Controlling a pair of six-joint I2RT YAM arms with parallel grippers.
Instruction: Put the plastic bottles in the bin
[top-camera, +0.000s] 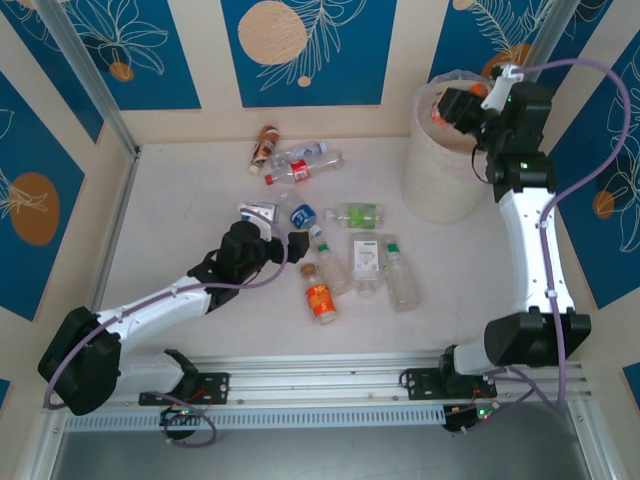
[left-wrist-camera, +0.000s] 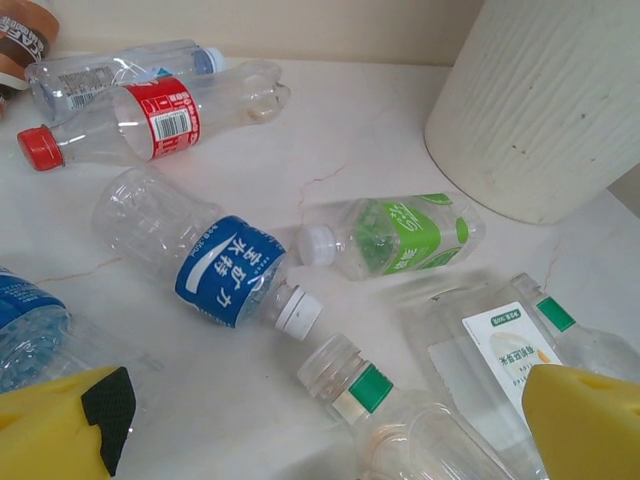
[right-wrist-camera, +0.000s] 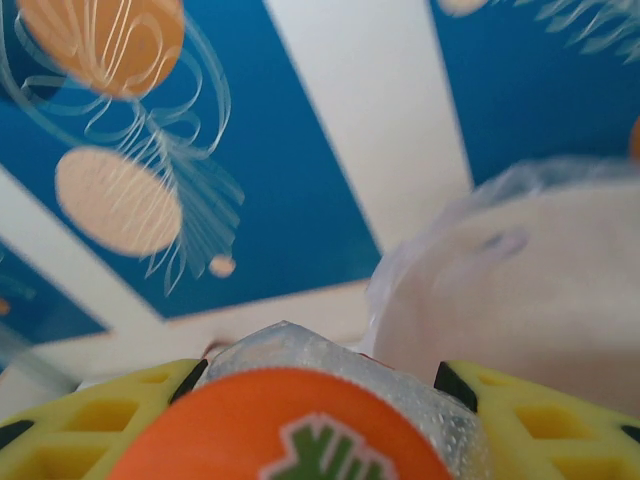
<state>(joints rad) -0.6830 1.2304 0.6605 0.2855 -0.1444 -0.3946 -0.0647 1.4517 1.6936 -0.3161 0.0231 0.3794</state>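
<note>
A pale cream tabletop with faint brown marble veins (top-camera: 180, 200) fills the middle. Beyond its far edge stands a back wall of deep blue panels (top-camera: 305, 50) printed with peach circles and thin white leaf outlines, split by cream strips. A matching left wall (top-camera: 30, 190) and right wall (top-camera: 620, 150) flank it. A slanted silver metal post (top-camera: 90, 80) rises from its far left corner. A ribbed aluminium rail (top-camera: 320, 372) runs along its near edge. The light is soft and even.

Top external: table (top-camera: 170, 220) is seen from high above, far.
Left wrist: bottles (left-wrist-camera: 230, 265) are seen low, close.
Right wrist: bin (right-wrist-camera: 540, 300) is seen very close.
Shared: bin, by all.
</note>
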